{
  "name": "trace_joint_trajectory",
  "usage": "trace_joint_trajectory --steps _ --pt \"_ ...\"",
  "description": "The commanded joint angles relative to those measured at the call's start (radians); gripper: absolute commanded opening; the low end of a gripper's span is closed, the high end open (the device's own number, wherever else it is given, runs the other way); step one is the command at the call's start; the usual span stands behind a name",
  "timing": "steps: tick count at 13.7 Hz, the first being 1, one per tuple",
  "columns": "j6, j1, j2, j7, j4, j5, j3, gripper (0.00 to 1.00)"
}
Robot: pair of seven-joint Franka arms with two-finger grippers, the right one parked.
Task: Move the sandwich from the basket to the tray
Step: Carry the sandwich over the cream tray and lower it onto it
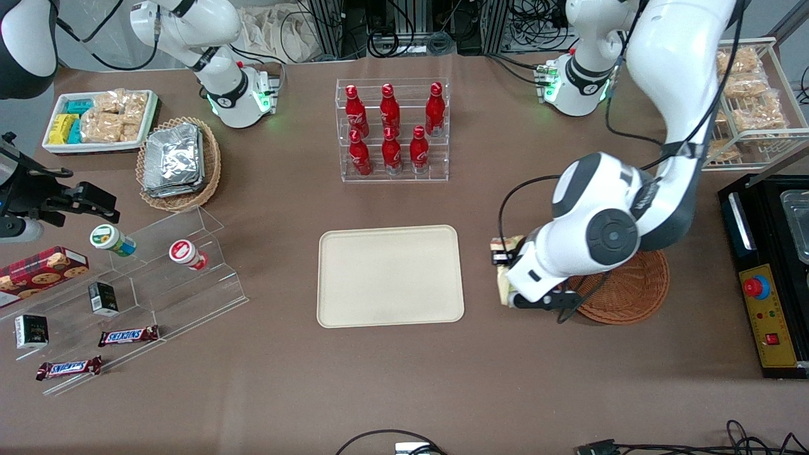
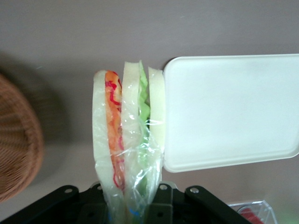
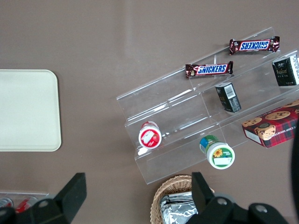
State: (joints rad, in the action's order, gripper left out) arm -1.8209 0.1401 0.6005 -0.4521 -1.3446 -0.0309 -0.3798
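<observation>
Brown table; jaws grip sandwich (image 2: 128, 140) upright, between basket (image 1: 632, 287) and tray (image 1: 390, 276).

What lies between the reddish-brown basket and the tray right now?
The sandwich, held in the gripper above bare tablecloth, sits between the basket and the tray. The left wrist view shows this best; the front view shows only its edge.

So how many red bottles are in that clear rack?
6, all in the clear rack. Three stand on the upper step, farther from the front camera; three on the lower step, nearer. None looks hidden. The claw holds the sandwich beside the tray.
</observation>
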Motion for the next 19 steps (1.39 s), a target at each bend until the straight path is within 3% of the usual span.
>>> trace_joint_trajectory --steps 1,6,14,15,16,17,19 --pt "-0.072 0.067 0.088 -0.054 0.067 -0.004 0.002 0.0" --pt "-0.159 0.133 0.234 -0.097 0.064 -0.004 0.002 0.0" --pt "-0.215 0.167 0.311 -0.129 0.059 0.0 0.002 0.0" --pt "-0.225 0.168 0.318 -0.141 0.059 0.003 0.002 0.1" --pt "-0.236 0.168 0.321 -0.143 0.058 0.005 0.002 0.44" --pt "-0.238 0.171 0.32 -0.145 0.058 0.012 0.004 0.99" --pt "-0.236 0.174 0.317 -0.145 0.058 0.014 0.004 1.0"
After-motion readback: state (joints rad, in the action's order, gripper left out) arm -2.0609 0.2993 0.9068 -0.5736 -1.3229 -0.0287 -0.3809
